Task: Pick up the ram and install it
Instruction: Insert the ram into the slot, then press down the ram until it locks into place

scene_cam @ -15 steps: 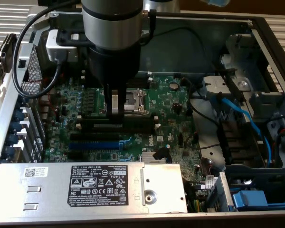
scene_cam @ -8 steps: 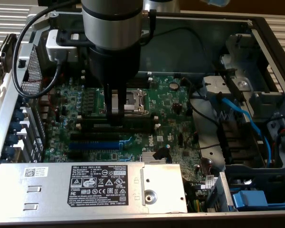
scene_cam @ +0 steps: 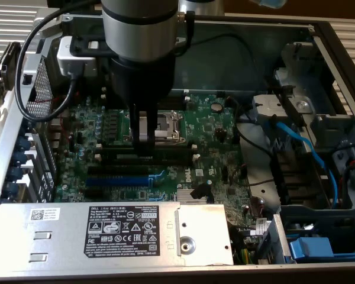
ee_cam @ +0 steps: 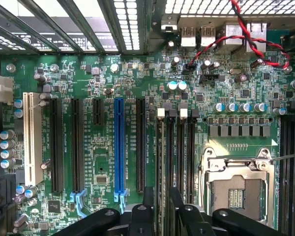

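The arm hangs straight down over the motherboard, wrist vertical, with the gripper beside the processor socket. Its fingers stand apart, released, on either side of a memory slot. The ram appears to sit edge-up in that slot, below the fingertips.

Open computer case carries everything; grey metal walls, lid off. Green motherboard flat on case floor. On board: empty processor socket with metal frame, blue expansion slot, long black slots beside it, white slot farther out. Silver power supply with black label along near edge. Blue cable over grey brackets at exterior view's right.
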### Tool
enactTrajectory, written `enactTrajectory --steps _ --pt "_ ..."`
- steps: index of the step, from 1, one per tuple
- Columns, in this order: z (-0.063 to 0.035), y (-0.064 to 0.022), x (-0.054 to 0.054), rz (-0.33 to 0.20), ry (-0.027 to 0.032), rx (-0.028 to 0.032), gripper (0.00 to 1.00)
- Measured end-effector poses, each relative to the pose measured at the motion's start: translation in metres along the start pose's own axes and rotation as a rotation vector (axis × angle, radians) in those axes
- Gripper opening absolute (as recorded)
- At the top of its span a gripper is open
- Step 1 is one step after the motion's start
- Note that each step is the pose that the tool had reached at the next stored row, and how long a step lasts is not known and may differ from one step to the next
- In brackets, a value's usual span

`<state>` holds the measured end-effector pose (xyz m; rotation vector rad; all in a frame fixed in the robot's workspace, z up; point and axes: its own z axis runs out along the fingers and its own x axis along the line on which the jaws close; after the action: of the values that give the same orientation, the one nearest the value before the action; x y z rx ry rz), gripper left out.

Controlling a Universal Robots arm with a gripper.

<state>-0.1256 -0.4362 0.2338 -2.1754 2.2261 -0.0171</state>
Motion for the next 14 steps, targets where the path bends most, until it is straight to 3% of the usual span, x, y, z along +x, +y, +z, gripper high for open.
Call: enactTrajectory --steps 5,14 --pt "-0.0111 -0.0003 -0.0001 0.000 0.0001 0.0009 0.27" --pt "-0.0112 -0.0003 -0.0001 0.000 0.0000 0.0009 0.27"
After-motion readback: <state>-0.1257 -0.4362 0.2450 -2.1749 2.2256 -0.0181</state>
